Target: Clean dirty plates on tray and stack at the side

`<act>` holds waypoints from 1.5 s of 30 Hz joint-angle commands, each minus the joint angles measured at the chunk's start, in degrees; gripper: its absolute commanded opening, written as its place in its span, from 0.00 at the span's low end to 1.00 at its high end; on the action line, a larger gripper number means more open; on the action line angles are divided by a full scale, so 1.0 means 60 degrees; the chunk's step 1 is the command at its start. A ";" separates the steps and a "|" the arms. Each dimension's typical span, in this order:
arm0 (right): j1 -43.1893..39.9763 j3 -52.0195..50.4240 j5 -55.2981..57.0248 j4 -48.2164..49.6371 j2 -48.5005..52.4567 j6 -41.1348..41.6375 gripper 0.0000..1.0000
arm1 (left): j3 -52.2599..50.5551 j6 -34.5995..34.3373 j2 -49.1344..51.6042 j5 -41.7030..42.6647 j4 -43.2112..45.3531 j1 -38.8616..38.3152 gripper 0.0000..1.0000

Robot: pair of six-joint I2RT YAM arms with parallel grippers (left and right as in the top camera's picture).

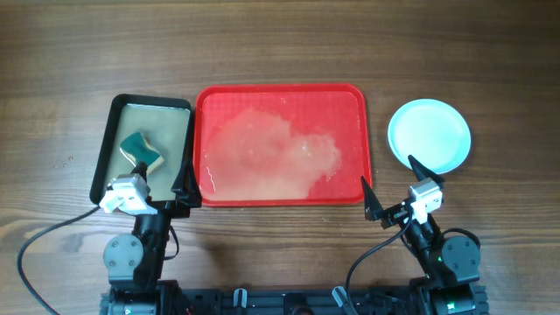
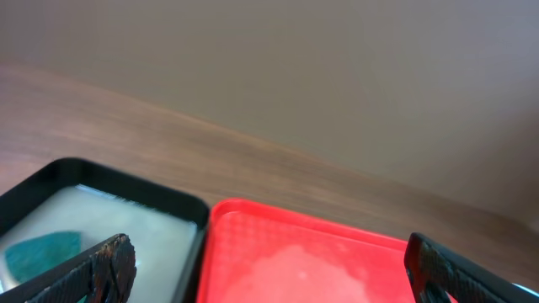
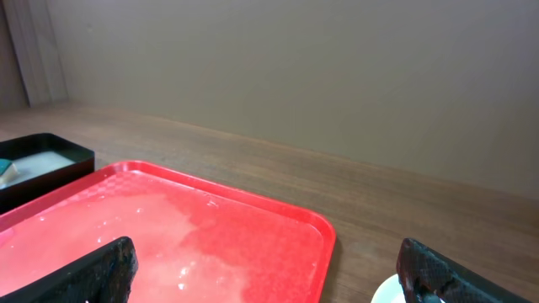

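The red tray (image 1: 346, 105) lies in the middle of the table with a whitish soapy film on it and no plates on it. It also shows in the left wrist view (image 2: 253, 227) and the right wrist view (image 3: 278, 223). The pale aqua plates (image 1: 429, 136) lie to the right of the tray; from above they look like one disc, so I cannot count them. A sliver of their rim shows in the right wrist view (image 3: 383, 293). My left gripper (image 1: 147, 188) (image 2: 269, 269) is open and empty, over the edge between the black and red trays. My right gripper (image 1: 393, 182) (image 3: 265, 269) is open and empty, at the tray's near right corner.
A black tray (image 1: 109, 140) with cloudy water stands left of the red tray. A teal sponge (image 1: 142, 150) lies in it and shows in the left wrist view (image 2: 42, 252). Both arm bases sit at the table's near edge.
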 commanded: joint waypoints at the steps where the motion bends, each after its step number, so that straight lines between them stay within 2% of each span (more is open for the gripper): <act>1: -0.0058 -0.0004 -0.0120 0.0026 -0.0051 0.0142 1.00 | -0.0481 0.0157 -0.0364 -0.0805 0.0102 0.0062 1.00; 11: -0.0058 -0.0004 -0.0120 0.0026 -0.0051 0.0146 1.00 | -0.0976 0.0160 -0.1053 -0.0790 -0.0204 0.0058 1.00; 45: -0.0058 -0.0004 -0.0117 0.0026 -0.0051 0.0142 1.00 | -0.0973 0.0160 -0.1024 -0.0790 -0.0200 0.0058 1.00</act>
